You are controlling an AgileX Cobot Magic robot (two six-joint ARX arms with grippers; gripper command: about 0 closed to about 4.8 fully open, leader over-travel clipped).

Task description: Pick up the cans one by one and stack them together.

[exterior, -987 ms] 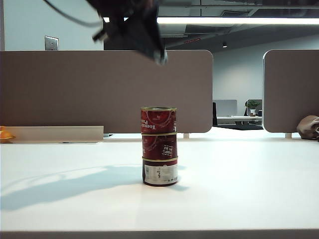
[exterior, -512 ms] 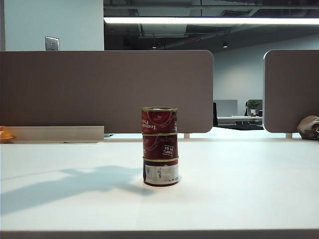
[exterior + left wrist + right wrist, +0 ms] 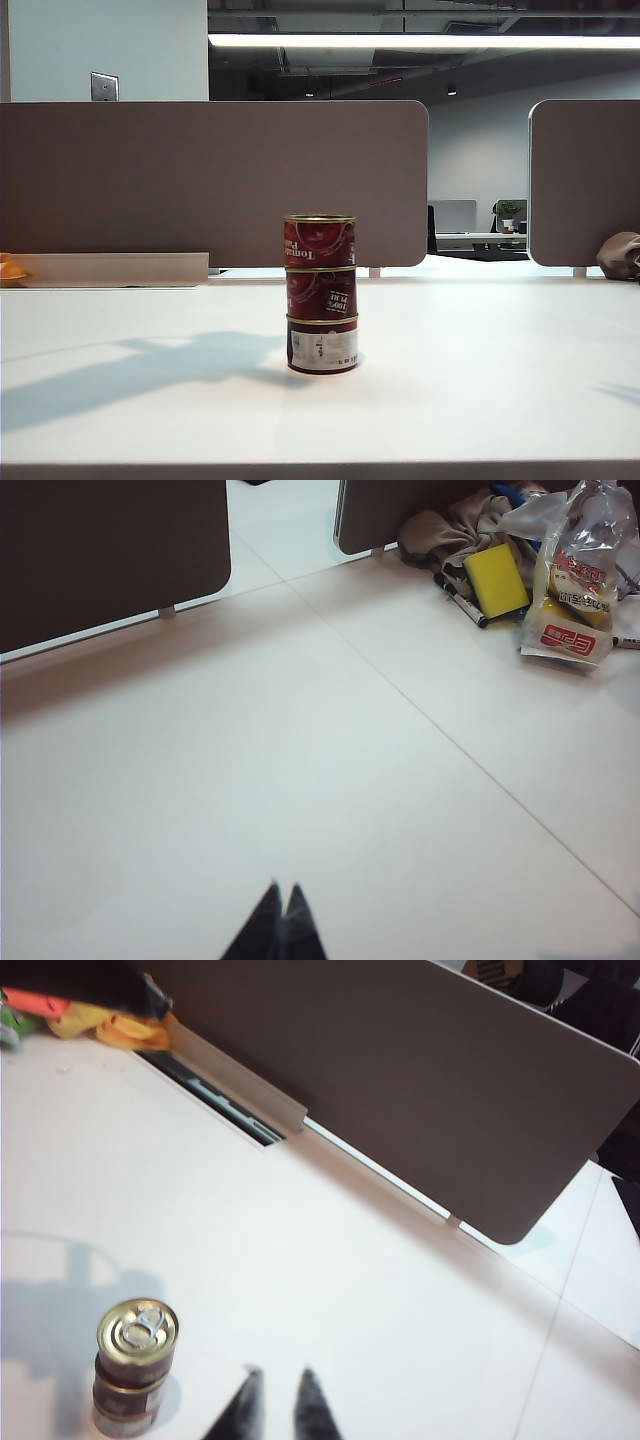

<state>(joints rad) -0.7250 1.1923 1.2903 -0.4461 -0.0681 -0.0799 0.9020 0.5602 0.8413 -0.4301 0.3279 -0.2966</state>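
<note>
Tomato-paste cans (image 3: 321,295) stand stacked three high; arm has left exterior view. Left gripper (image 3: 280,918) pressed together, right gripper (image 3: 279,1400) slightly parted, both empty. Likely done.

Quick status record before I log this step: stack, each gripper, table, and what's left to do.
stack: three tomato-paste cans in one upright column on the table, nothing touching it
top can: pull-tab lid facing up
left gripper: shut, empty, above bare table, away from the stack
right gripper: jaws slightly apart, empty, raised beside the stack, not touching it
arms in exterior view: neither visible, only shadows on the table
remaining: no loose cans seen; stacking looks done
</note>
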